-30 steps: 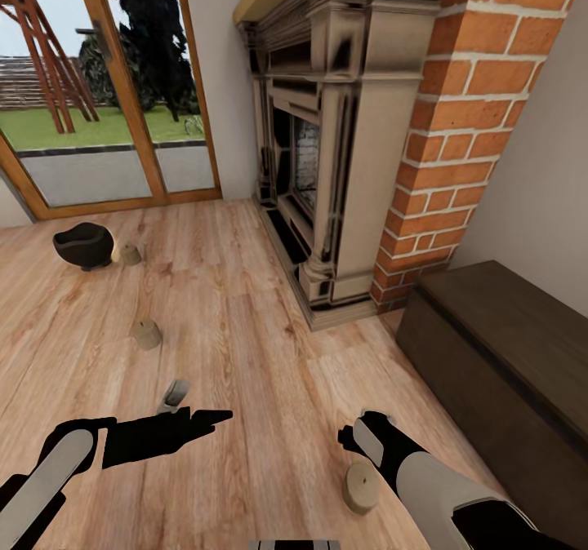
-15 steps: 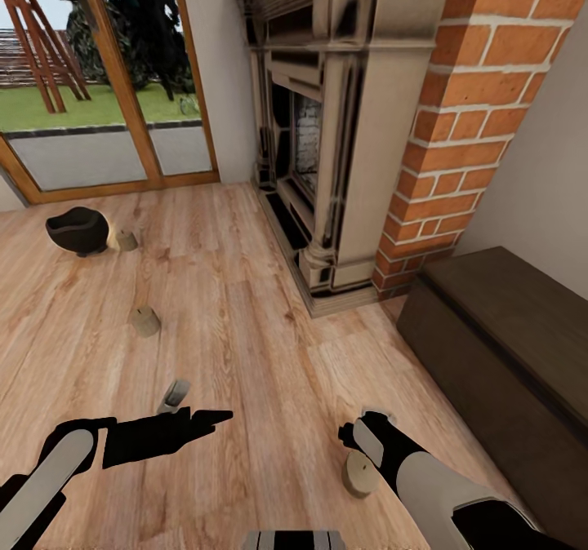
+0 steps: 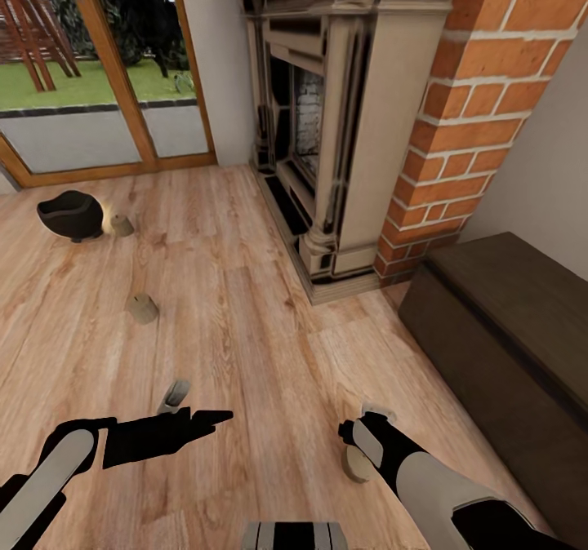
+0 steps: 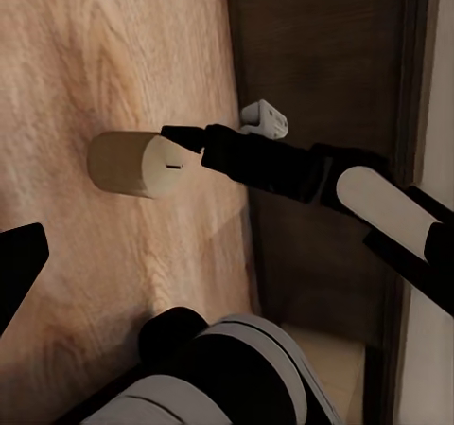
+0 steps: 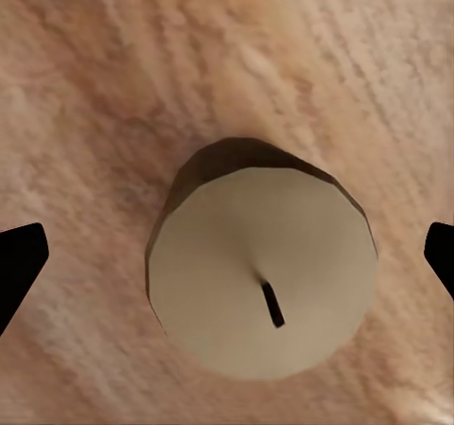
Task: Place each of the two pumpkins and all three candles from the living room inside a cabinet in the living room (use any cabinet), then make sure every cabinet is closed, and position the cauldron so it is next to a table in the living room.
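Three short beige-grey cylindrical candles stand upright on the light wood plank floor (image 3: pixel 245 321). Candle 1 (image 3: pixel 358 463) sits directly below the right gripper (image 3: pixel 367 426), partly hidden by the arm in the head view. In the right wrist view, candle 1 (image 5: pixel 260 278), pale top w/ dark wick, is centred between the two black fingertips (image 5: pixel 19 264); jaws spread wide, tips well clear of the wax on both sides, nothing held. Candle 2 (image 3: pixel 142 308) stands mid-floor, well apart from both arms. Candle 3 (image 3: pixel 122 225) stands just beside the small round black cauldron (image 3: pixel 71 215), near the wood-framed glass door (image 3: pixel 122 68).

Left gripper (image 3: pixel 214 416): black, held over bare floor, pointing toward the right arm; opening cannot be told from these views. The left wrist view shows candle 1 (image 4: pixel 132 164) next to the right gripper's tip.

The long low dark-brown wooden cabinet (image 3: pixel 506 321) stands against the wall at the robot's right, fronts shut as far as visible, beside the red brick column (image 3: pixel 474 109) and the beige carved fireplace surround (image 3: pixel 343 117).
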Robot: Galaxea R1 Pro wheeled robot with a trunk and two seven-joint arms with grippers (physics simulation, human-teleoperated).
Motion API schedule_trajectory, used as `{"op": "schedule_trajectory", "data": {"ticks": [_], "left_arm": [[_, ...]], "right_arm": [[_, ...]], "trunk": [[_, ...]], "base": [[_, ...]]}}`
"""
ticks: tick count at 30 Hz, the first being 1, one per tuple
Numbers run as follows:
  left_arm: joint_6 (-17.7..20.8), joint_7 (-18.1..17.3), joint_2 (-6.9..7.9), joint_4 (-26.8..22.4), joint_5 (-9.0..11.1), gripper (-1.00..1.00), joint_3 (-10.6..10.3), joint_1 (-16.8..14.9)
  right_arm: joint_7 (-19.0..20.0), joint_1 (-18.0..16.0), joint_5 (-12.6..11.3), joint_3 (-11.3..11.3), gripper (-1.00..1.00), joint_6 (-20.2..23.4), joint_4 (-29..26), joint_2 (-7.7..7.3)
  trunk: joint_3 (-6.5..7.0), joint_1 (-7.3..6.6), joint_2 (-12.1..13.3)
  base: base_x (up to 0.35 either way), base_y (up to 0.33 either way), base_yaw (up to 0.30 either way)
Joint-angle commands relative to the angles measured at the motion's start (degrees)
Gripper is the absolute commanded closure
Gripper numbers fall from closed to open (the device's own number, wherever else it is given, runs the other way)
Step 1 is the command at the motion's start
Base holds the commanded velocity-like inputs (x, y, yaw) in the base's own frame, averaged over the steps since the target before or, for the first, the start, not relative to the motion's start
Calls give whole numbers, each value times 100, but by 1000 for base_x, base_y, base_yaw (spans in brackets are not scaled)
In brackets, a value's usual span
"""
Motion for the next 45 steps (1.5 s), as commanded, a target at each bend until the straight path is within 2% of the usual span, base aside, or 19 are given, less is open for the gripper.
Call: {"op": "schedule_trajectory", "data": {"ticks": [1,8,12,24,42,45], "left_arm": [[6,-54,4,0,-45,-100,-4,-4],[6,-54,2,1,-45,-100,-4,-4],[6,-54,2,0,-45,-100,-4,-4],[6,-54,1,0,-45,-100,-12,-4],[6,-54,1,1,-45,-100,-21,-4],[6,-54,1,-1,-46,-100,-31,-4]], "right_arm": [[-37,-1,-42,73,-100,22,-12,-3],[-37,-1,-43,96,-100,-1,-3,-4],[-37,-1,-43,103,-100,-117,60,-4],[-37,-1,-43,104,-100,-189,92,-6],[-6,-1,-37,105,-100,-442,196,-11],[23,-1,-37,106,-100,-453,203,-11]], "trunk": [[-27,1,-3],[-182,19,-13],[-182,19,-13],[-448,50,-29],[-448,50,-29],[-514,58,-33]], "base": [[0,0,0],[0,0,0],[0,0,0],[0,0,0],[0,0,0],[0,0,0]]}}
